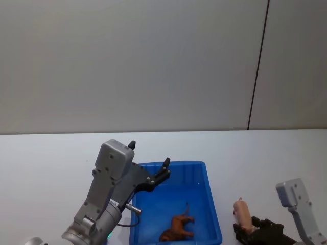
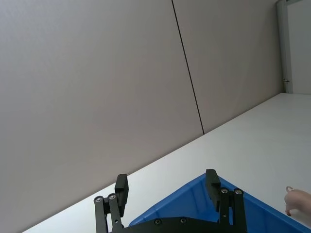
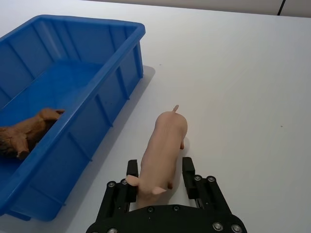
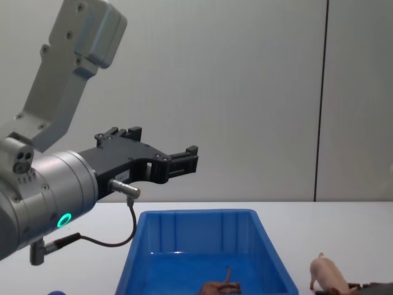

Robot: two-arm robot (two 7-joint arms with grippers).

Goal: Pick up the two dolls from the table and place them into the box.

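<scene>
Right of the box [image 3: 92, 20], our open right hand [image 3: 160, 164] straddles the pig [image 3: 167, 131]; we should close squarely mid-body. Left hand [image 2: 166, 177] hovers open above it.

The left gripper [image 2: 166, 180] hangs with its black jaws spread wide, nothing between them. Below it the corner of the blue bin [image 2: 187, 204] rests on the white tabletop [image 2: 252, 141]. At 3 o'clock, past the bin's rim, shows the curly-tailed rear of the pink pig [image 2: 299, 200].
</scene>
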